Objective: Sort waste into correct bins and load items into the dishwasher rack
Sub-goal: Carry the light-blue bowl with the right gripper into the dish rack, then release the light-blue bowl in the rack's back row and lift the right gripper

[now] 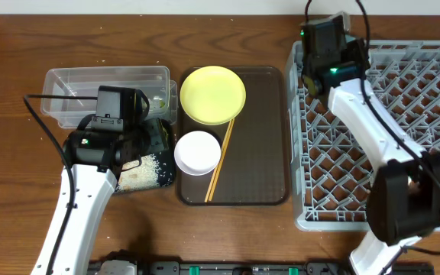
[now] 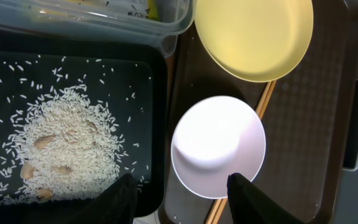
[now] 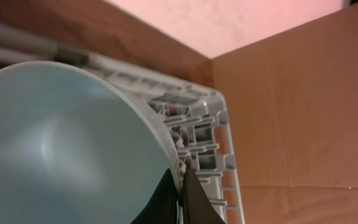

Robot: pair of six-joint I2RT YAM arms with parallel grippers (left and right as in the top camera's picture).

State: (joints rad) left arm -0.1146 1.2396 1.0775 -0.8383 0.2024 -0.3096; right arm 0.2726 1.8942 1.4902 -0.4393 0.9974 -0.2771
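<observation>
R tool (image 3: 180,202) pinching light blue bowl (image 3: 61,143) rim at rack (image 3: 204,134); L tool (image 2: 184,196) spread above black tray.

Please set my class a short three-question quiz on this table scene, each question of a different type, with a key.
1. True or false: the rice lies in the black tray.
2. Which dish does the right pincer grip? A white bowl, B blue bowl, C cup.
3. Fill in: the colour of the plate is ____.
Key: 1 true; 2 B; 3 yellow.
</observation>
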